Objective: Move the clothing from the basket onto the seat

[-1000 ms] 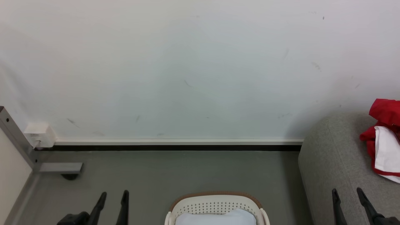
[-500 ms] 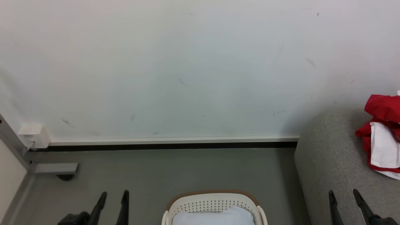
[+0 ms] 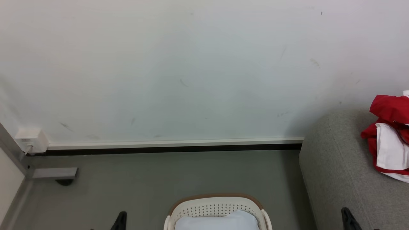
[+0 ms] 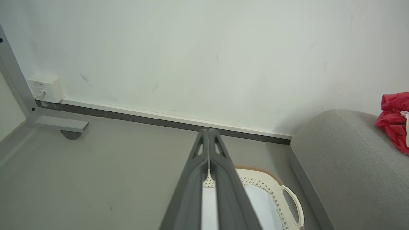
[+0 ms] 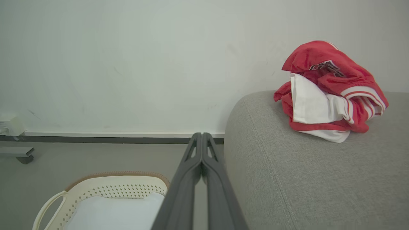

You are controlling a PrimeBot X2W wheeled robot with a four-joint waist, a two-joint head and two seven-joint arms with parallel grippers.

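The clothing (image 5: 329,92), a crumpled heap of red jerseys with white panels and striped trim, lies on the seat (image 5: 306,179), a grey sofa, near the wall; it also shows at the head view's right edge (image 3: 388,140). The white brown-rimmed basket (image 3: 217,207) stands on the floor left of the seat (image 3: 338,179) and holds a pale blue pad (image 3: 217,222). No red clothing shows in the basket. My left gripper (image 4: 208,130) is shut and empty, left of the basket. My right gripper (image 5: 202,134) is shut and empty, between the basket (image 5: 108,188) and the seat's end.
A white wall with a dark skirting strip (image 3: 166,148) runs behind everything. A grey metal leg with a foot (image 3: 52,174) and a white wall box (image 3: 30,139) stand at the far left. Grey floor (image 3: 179,172) lies between basket and wall.
Both grippers' fingers stood apart in the head view before; now a single tip of each shows, lower at the bottom edge. The camera has shifted slightly. Clothing and basket have not moved.
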